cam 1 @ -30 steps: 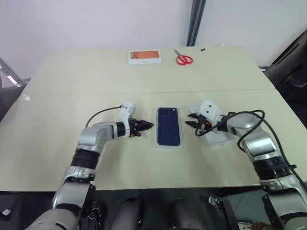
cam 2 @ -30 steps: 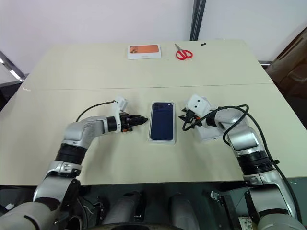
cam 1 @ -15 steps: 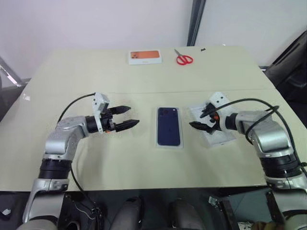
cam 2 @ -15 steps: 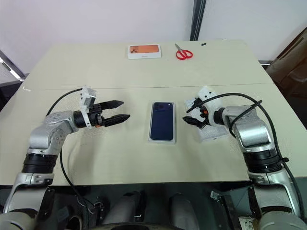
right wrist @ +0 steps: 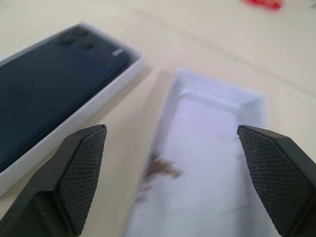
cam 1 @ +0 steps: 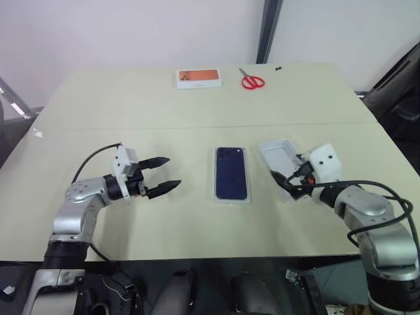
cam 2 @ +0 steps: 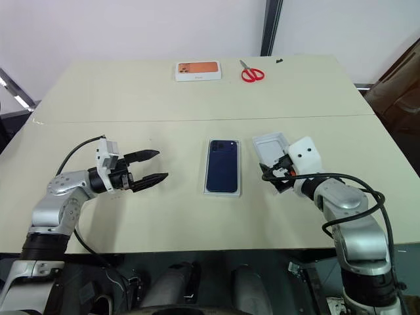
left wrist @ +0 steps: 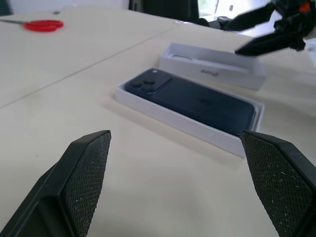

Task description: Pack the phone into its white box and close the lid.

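Scissors, orange box well apart

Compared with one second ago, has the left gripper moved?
Yes. The left gripper has drawn away from the phone, toward the table's left side, and now stands open.

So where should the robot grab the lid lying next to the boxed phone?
Take the lid across its two long walls near the middle, coming from above with the right pincer. It lies open side up, so the thin upright walls give an edge to pinch.
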{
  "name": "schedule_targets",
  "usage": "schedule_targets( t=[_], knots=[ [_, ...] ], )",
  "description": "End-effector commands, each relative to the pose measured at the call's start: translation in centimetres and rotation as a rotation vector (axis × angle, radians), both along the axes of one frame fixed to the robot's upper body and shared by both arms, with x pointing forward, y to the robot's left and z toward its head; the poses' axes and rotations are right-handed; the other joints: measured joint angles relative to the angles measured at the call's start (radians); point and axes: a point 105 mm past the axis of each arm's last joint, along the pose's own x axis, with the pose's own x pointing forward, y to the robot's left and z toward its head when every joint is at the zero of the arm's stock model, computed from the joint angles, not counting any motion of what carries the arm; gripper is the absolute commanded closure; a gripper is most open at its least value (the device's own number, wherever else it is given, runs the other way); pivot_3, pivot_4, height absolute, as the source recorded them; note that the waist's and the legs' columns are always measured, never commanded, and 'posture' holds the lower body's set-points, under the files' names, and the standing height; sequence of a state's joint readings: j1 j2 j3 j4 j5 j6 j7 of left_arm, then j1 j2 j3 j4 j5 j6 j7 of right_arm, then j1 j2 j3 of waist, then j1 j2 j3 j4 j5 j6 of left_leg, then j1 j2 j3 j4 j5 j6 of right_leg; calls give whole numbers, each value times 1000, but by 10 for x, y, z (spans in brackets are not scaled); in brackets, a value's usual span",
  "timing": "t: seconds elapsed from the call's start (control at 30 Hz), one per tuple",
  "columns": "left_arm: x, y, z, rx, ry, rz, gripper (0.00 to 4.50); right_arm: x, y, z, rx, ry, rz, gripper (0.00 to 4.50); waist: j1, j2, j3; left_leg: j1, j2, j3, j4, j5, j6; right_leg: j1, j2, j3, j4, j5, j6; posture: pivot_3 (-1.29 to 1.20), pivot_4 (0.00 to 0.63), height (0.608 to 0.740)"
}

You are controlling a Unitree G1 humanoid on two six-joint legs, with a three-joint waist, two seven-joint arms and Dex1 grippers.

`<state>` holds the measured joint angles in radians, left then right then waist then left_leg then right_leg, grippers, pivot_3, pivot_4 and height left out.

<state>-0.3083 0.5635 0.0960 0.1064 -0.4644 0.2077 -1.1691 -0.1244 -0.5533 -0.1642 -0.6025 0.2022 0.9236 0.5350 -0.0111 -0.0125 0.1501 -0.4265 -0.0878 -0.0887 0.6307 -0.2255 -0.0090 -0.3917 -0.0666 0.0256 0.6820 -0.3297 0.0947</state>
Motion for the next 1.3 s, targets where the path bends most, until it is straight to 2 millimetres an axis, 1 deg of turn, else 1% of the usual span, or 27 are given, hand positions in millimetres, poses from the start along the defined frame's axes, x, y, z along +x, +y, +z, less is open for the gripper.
schedule_targets(
  t=[0.03,0.13,0.17,0.27,0.33,0.5,0.57,0.7,0.8,1.03,1.1,1.13,1.17,1.23,1.27,1.3],
  knots=[
    [-3,1,13,13,-53,-64,96,-5,9,3,-65,85,46,50,-1,0,0,0,0,0,0,0,0,0,0,0,0,0,0,0,150,734],
    [-4,-4,13,23,-56,-102,96,-7,16,-3,-76,185,98,50,-1,0,0,0,0,0,0,0,0,0,0,0,0,0,0,0,150,734],
    [-4,-6,13,26,-58,-116,96,-6,17,-5,-32,233,87,50,-1,0,0,0,0,0,0,0,0,0,0,0,0,0,0,0,150,734],
    [-6,-11,12,39,-68,-149,96,-1,12,-8,-42,296,55,50,0,0,0,0,0,0,0,0,1,0,0,0,-1,0,0,0,150,734],
    [-8,-14,11,39,-70,-162,96,4,8,-8,-18,332,15,50,1,0,0,0,0,0,0,0,1,0,0,0,-1,0,0,0,150,734],
    [-14,-21,5,37,-66,-178,96,13,20,-3,21,358,16,50,-3,0,0,0,0,0,0,0,1,0,0,0,-1,0,0,0,150,734],
    [-15,-24,4,31,-65,-178,96,17,16,-4,8,378,-40,50,-3,0,0,0,0,0,0,0,1,0,0,0,-1,0,0,0,150,734],
    [-15,-25,5,25,-70,-172,96,17,17,-10,9,445,-83,50,0,0,0,0,0,0,0,0,1,0,0,0,-1,0,0,0,150,734],
    [-15,-27,5,20,-73,-166,96,14,19,-17,-7,479,-82,50,-1,0,0,0,0,0,0,0,1,0,0,0,-1,0,0,0,150,734],
    [-17,-29,2,13,-72,-167,96,15,20,-19,-18,500,-73,50,-3,0,0,0,0,0,0,0,1,0,0,0,-1,0,0,0,150,734],
    [-17,-30,1,18,-76,-168,0,15,18,-21,-36,504,-84,567,-3,0,0,0,0,0,0,0,1,0,0,0,-1,0,0,0,150,734],
    [-17,-30,1,16,-77,-168,0,15,18,-22,-43,505,-89,927,-3,0,0,0,0,0,0,0,1,0,0,0,-1,0,0,0,150,734],
    [-17,-30,1,15,-77,-167,0,15,17,-23,-48,506,-97,1491,-2,0,0,0,0,0,0,0,1,0,0,0,-1,0,0,0,150,734],
    [-17,-31,1,12,-79,-166,0,16,15,-25,-51,509,-114,2336,-2,0,0,0,0,0,0,0,1,0,0,0,-1,0,0,0,150,734],
    [-17,-31,1,12,-81,-165,0,16,14,-26,-53,510,-121,2923,-2,0,0,0,0,0,0,0,1,0,0,0,-1,0,0,0,150,734],
    [-16,-32,1,13,-82,-165,0,17,14,-27,-43,514,-127,3379,-2,0,0,0,0,0,0,0,1,0,0,0,-1,0,0,0,150,734]
  ],
)
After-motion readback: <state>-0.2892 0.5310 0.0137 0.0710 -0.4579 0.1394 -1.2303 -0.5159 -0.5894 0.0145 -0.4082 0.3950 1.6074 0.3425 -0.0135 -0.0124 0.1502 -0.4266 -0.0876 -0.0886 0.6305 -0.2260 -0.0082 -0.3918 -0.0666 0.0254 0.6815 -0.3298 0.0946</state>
